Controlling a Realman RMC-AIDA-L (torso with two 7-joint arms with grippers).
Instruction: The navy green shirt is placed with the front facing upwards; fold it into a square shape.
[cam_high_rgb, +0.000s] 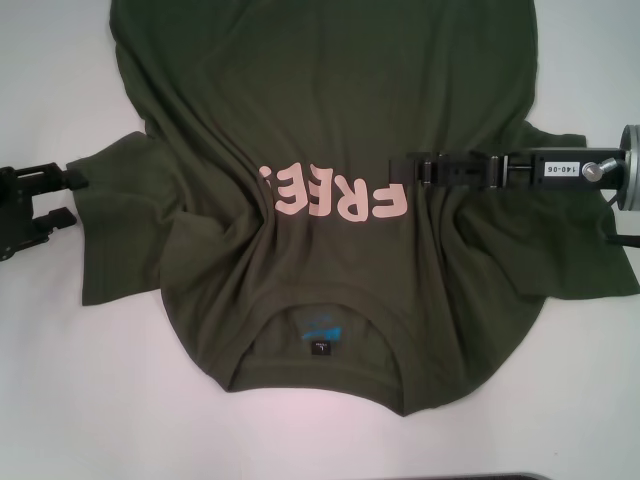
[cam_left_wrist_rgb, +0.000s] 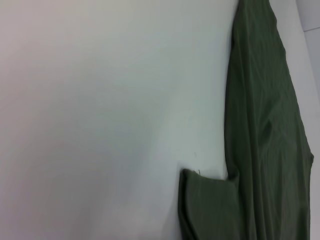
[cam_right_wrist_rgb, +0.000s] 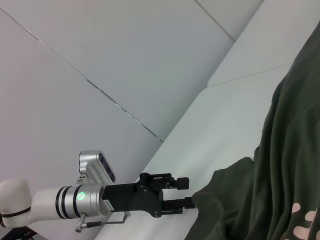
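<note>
Olive shirt (cam_high_rgb: 330, 130) under right hand (cam_high_rgb: 398, 168), left hand (cam_high_rgb: 62, 198) beside

Olive green shirt (cam_high_rgb: 330, 150) lies front up on white table (cam_high_rgb: 60, 400), collar near, pink "FREE" lettering (cam_high_rgb: 335, 192) across chest. Cloth bunched in folds around the lettering. Right gripper (cam_high_rgb: 400, 167) reaches over chest, beside the lettering. Left gripper (cam_high_rgb: 68, 196) at left sleeve edge, fingers spread.

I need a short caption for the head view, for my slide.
Dark olive-green cotton T-shirt lies front-up on white table; right claw over its lettering, left claw beside sleeve.
</note>
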